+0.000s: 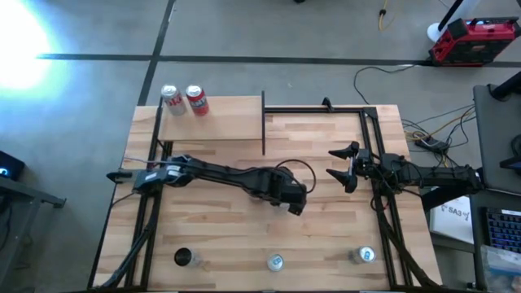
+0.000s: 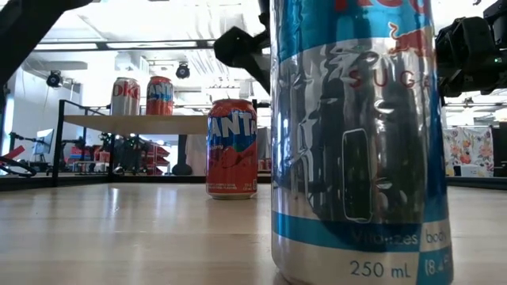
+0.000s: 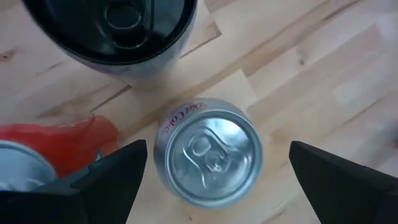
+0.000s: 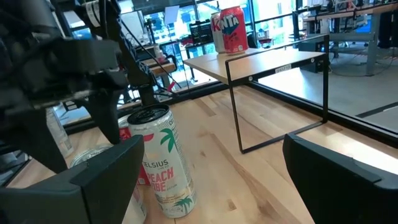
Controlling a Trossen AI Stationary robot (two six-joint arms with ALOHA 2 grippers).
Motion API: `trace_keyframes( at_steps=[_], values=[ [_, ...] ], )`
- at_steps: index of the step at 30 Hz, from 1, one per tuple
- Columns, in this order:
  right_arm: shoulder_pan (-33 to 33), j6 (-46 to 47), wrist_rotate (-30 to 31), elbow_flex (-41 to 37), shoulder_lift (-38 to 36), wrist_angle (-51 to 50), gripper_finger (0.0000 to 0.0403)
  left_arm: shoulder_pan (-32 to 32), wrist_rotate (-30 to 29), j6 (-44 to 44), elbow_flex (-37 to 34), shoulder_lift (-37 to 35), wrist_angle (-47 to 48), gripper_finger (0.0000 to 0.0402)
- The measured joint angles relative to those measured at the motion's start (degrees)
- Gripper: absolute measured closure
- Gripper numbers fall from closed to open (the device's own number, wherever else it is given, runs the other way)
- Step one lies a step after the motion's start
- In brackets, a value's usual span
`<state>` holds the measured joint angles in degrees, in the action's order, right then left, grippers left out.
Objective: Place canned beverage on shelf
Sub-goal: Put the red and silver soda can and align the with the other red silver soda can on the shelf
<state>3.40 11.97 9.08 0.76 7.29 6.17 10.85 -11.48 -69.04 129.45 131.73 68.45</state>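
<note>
We see the left gripper (image 1: 295, 198) stretched out over the middle of the table (image 1: 326, 236), its fingers (image 3: 112, 180) spread wide and empty, hanging straight above a Diet Coke can (image 3: 208, 151) that stands upright on the wood between them. Just beside that can stand a black-topped can (image 3: 118, 28) and a red can (image 3: 56, 146). The right gripper (image 1: 342, 167) waits near the table's right edge, jaws likewise released and holding nothing. The shelf (image 1: 213, 118) sits at the far left corner, already carrying two cans (image 1: 185, 100): a Diet Coke and a red Fanta. Three more cans (image 1: 275, 261) line the near edge, including a Red Bull can (image 2: 356, 142).
</note>
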Motion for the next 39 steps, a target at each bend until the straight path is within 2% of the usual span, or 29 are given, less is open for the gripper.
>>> trace_keyframes(
  at_steps=[12,15,20,31,39],
  values=[
    [0.00,-0.02,0.00,0.00,0.00,0.00,0.0035,0.02,0.00,-0.57,-0.02,3.31,1.14,0.0030],
    [0.02,0.00,0.00,0.00,0.00,0.00,0.0035,0.02,0.22,-0.91,-0.02,3.78,1.05,0.0052],
    [0.01,0.00,0.00,0.00,0.00,0.02,0.0035,0.02,0.32,-1.55,-0.02,3.79,1.46,0.0115],
    [0.00,0.00,-0.02,0.00,0.00,0.00,0.0035,1.24,5.43,-2.18,0.04,3.44,3.52,0.0115],
    [0.02,0.00,0.00,0.01,0.00,0.01,0.0035,3.90,3.46,-3.72,-0.09,2.58,8.76,0.0115]
  ],
)
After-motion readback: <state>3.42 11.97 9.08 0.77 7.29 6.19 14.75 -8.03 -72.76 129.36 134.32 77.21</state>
